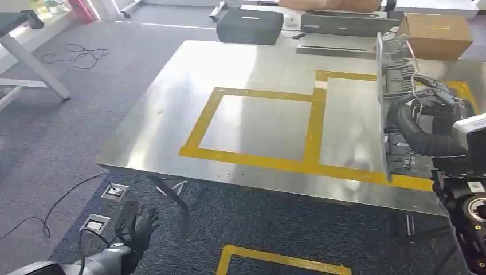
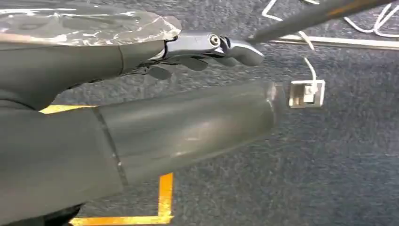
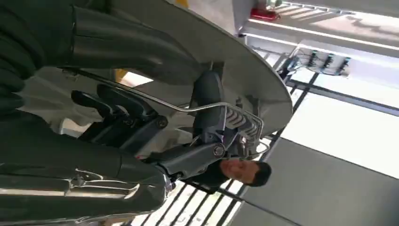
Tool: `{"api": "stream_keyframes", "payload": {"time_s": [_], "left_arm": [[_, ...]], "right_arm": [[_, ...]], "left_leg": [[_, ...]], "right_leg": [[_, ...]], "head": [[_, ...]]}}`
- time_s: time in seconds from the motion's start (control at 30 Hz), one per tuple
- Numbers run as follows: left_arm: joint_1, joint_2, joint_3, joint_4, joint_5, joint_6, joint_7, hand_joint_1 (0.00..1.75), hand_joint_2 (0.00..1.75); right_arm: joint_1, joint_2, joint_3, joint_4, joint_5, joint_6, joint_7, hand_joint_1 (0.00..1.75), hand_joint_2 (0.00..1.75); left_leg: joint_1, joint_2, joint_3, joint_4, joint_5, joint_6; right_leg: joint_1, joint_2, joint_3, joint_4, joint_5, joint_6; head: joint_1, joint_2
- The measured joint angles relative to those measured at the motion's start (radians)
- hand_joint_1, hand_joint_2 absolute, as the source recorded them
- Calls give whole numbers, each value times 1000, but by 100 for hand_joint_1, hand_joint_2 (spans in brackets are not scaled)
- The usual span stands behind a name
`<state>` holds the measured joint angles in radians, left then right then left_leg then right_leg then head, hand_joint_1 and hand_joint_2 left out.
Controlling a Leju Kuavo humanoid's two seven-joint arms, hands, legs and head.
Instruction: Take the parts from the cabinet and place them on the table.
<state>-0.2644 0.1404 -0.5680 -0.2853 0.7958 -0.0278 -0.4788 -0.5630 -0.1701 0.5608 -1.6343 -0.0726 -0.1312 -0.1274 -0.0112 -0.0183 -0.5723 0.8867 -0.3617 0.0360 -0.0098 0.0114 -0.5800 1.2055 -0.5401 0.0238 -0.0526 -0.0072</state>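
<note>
At 3 o'clock over the surface (image 1: 172,103), the right hand (image 1: 438,106) is gripping the part (image 1: 395,103) upright; lowering it level should help. The left hand (image 1: 137,226) is hanging empty, fingers loosely apart.

Table (image 1: 240,69) of brushed, glossy metal; part (image 1: 391,109) shiny metal with wire; floor (image 1: 69,132) rough matt carpet

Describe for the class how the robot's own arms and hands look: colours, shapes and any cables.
The left hand has dark fingers on a silver-grey arm with a thin black cable along it. In its wrist view a thick smooth grey thumb shows. The right hand is dark too, with a black ribbed cover and metallic grey finger links.
</note>
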Motion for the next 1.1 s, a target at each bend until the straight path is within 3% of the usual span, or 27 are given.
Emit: {"api": "stream_keyframes", "payload": {"time_s": [0.07,0.1,0.13,0.17,0.2,0.23,0.27,0.3,0.37,0.4,0.43,0.47,0.53,0.57,0.6,0.63,0.7,0.73,0.77,0.8,0.87,0.9,0.93,0.97,1.1], "left_arm": [[2,-3,0,0,0,0,0,0,0],[4,-4,0,0,0,0,0,0,0],[5,-5,0,0,0,0,0,0,0],[5,-6,0,0,0,0,0,0,0],[5,-6,0,0,0,0,0,0,0],[7,-5,0,2,0,0,0,0,0],[7,-9,0,2,0,0,0,0,0],[1,-2,0,2,-1,2,-1,0,0],[-2,-5,0,2,-3,2,-2,0,0],[-2,-6,0,2,-3,3,-2,0,0],[-4,-9,-1,2,-5,5,-3,0,0],[-7,-10,-1,2,-6,7,-4,0,0],[-3,-11,-1,2,-7,9,-7,0,0],[-1,-12,-1,2,-8,9,-9,0,0],[3,-12,-1,2,-8,9,-11,0,0],[7,-12,-1,2,-8,9,-14,0,0],[13,-11,-1,2,-10,9,-17,0,0],[14,-10,-1,2,-13,9,-17,0,0],[13,-7,-1,2,-16,9,-16,0,0],[11,-6,-1,2,-18,9,-16,0,0],[11,-6,-2,2,-26,9,-16,0,0],[12,-8,-3,2,-28,9,-15,0,0],[12,-10,-3,2,-30,8,-13,0,0],[12,-11,-5,2,-32,8,-13,0,0],[15,-14,-5,2,-30,7,-15,0,0]], "right_arm": [[4,-2,-5,7,16,-11,3,175,175],[5,-3,-7,11,26,-17,6,175,175],[6,-4,-9,15,36,-22,9,175,175],[6,-5,-10,16,44,-27,11,175,175],[6,-6,-10,19,52,-31,14,175,175],[9,-10,-11,26,59,-35,18,175,175],[8,-11,-15,32,64,-42,19,175,175],[11,-11,-17,33,72,-45,27,175,175],[3,-13,-23,34,81,-53,32,175,175],[-3,-14,-28,34,85,-60,34,175,175],[-13,-14,-28,36,94,-70,34,175,175],[-21,-14,-27,40,104,-77,37,175,175],[-24,-16,-27,48,131,-95,46,175,175],[-24,-17,-27,52,145,-107,52,175,175],[-24,-18,-27,56,152,-114,57,175,175],[-25,-19,-27,61,158,-118,60,175,175],[-26,-20,-27,67,171,-124,64,175,175],[-28,-20,-27,69,186,-132,69,175,175],[-31,-22,-27,73,209,-145,80,175,175],[-34,-28,-28,77,239,-160,93,175,175],[-37,-36,-28,89,307,-193,121,175,175],[-40,-42,-29,95,335,-205,131,175,175],[-44,-49,-30,101,358,-218,140,175,175],[-45,-59,-33,108,376,-227,148,175,175],[-48,-85,-40,127,437,-242,171,175,175]], "left_leg": [[3,-1,35,0,-30,-4],[6,-4,56,1,-46,-7],[8,-5,78,1,-62,-10],[11,-5,97,4,-78,-14],[13,-5,117,11,-97,-20],[7,-6,118,17,-115,-28],[13,-9,119,34,-122,-34],[14,-8,113,31,-128,-44],[22,-4,106,36,-126,-55],[25,-1,91,63,-123,-60],[27,5,54,132,-110,-62],[27,7,-3,219,-119,-66],[28,10,-119,361,-189,-73],[28,10,-157,388,-217,-75],[28,11,-176,378,-212,-73],[27,10,-172,331,-176,-69],[18,11,-109,143,-37,-49],[9,12,-74,57,15,-33],[3,10,-70,30,9,-24],[2,7,-67,32,-7,-25],[-1,7,-62,29,9,-15],[7,6,-61,24,31,-58],[7,6,-59,25,23,-64],[3,4,-59,26,20,-40],[3,1,-59,28,20,-39]], "right_leg": [[-5,-1,-59,27,-106,11],[-9,-1,-70,1,-124,13],[-13,-2,-70,-47,-110,19],[-18,-3,-65,-109,-60,24],[-26,-5,-62,-194,56,31],[-30,-14,-65,-256,215,36],[-19,-16,-74,-259,197,18],[-14,-3,-63,-249,204,4],[-5,-3,-65,-244,193,-14],[-10,-2,-52,-257,192,-19],[-10,-1,-46,-262,190,-24],[-10,-1,-42,-264,186,-29],[-7,-1,-33,-264,174,-34],[-6,-1,-29,-264,168,-35],[-4,-1,-22,-264,163,-36],[-3,-1,-15,-264,158,-35],[-2,-1,-2,-266,149,-34],[-2,-1,2,-266,147,-32],[3,-1,2,-265,142,-26],[-1,-1,-1,-267,139,-21],[-2,-4,0,-266,132,-12],[4,-7,0,-263,120,-38],[2,-10,2,-263,124,-37],[0,-11,5,-266,124,-24],[0,-13,13,-273,127,-17]], "head": [[1,0],[2,0],[3,0],[3,0],[4,0],[11,0],[13,0],[4,0],[5,0],[3,0],[1,0],[-6,0],[-13,0],[-15,0],[-16,0],[-17,0],[-21,0],[-23,0],[-21,0],[-20,0],[-24,0],[-21,0],[-18,0],[-16,0],[-11,0]]}}
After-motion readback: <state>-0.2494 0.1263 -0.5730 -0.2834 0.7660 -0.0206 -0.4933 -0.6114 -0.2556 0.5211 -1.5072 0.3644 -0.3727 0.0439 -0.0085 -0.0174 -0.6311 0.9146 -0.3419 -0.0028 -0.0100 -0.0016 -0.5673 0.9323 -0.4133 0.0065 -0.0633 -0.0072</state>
